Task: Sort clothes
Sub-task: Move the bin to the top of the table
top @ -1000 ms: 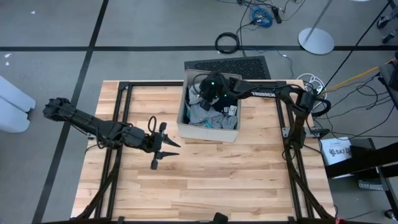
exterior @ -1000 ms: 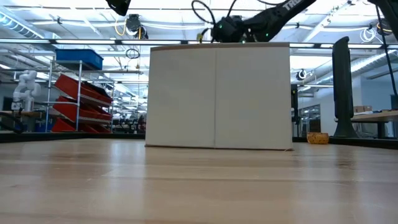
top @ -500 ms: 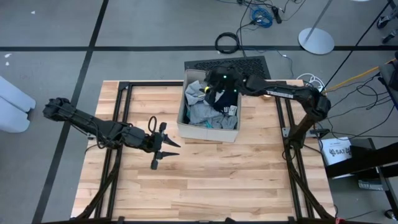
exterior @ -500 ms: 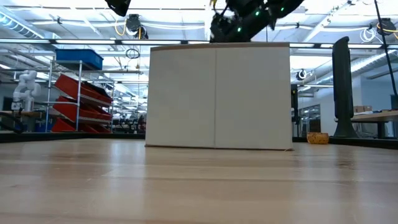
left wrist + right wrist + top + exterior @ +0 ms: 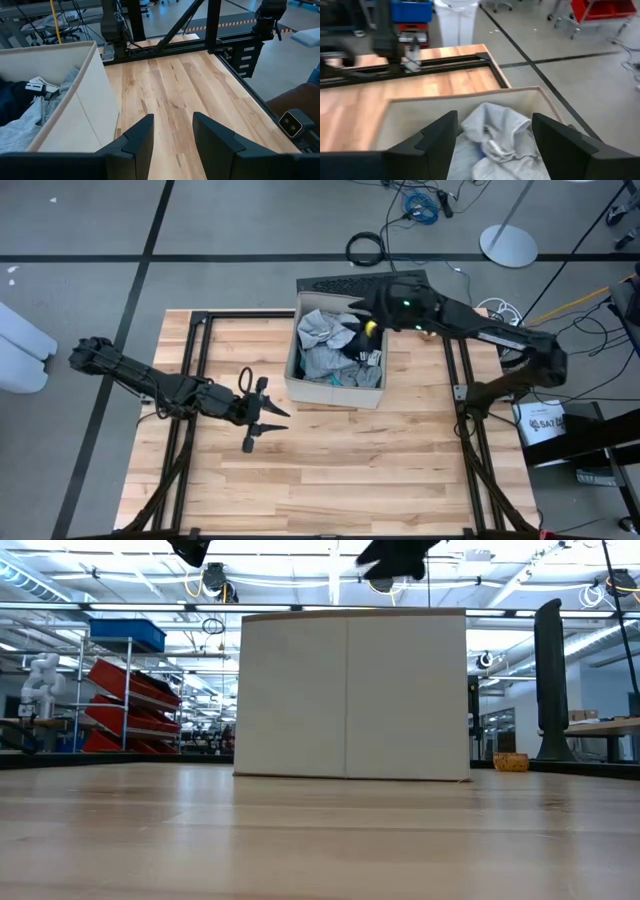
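Hovering above the far rim of the beige fabric box, the right pincer has its two dark fingers spread wide with nothing between them. Directly below and just ahead of that pincer lies the grey top, crumpled and heaped against the box's inner wall; a bit of blue fabric shows in its folds. In the high view the grey top fills the left and middle of the box, and beside it, under the right arm, sits a dark navy piece with a small black-and-white sock at its edge. All of the clothes in sight lie inside the box.

The left pincer waits well apart from the box, high over the bare wooden counter, its fingers parted and holding nothing. From its own camera the box wall stands to one side, with grey cloth and a striped sock showing over the rim.

Beyond the counter, shelving with red bins stands in the room.
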Robot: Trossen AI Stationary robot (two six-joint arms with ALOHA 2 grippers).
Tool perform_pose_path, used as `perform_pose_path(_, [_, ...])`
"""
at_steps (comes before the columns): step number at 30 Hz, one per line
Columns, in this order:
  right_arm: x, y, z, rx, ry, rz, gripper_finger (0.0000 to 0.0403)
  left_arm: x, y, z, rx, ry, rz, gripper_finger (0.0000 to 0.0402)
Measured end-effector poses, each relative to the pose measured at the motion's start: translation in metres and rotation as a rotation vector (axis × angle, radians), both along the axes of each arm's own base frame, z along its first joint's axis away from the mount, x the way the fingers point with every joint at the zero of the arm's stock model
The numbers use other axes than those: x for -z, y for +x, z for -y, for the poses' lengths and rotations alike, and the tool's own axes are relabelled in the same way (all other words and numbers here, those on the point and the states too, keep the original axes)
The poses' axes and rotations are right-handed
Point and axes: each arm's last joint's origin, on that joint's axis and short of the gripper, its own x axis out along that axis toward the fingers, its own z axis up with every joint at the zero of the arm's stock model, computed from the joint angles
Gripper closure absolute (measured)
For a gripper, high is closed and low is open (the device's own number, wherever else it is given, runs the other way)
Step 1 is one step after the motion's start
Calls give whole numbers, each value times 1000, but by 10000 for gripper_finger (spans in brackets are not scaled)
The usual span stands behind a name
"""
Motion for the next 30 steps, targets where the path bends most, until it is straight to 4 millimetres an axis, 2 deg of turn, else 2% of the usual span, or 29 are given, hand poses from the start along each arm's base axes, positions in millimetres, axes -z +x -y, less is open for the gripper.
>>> perform_pose_path(6, [-15,-26,-41,-108,24,-24,169,0,0,0,0,0,0,256])
perform_pose_path(15, [-6,-39,-91,-243,121,-173,196,0,0,0,0,0,0,256])
perform_pose_path(21, [17,-40,-122,-294,163,-290,257,0,0,0,0,-1,1,256])
perform_pose_path(27, [49,-44,-150,-341,201,-396,378,0,0,0,0,-1,1,256])
perform_pose_path(30, [72,-47,-158,-280,173,-453,394,0,0,0,-1,-2,1,256])
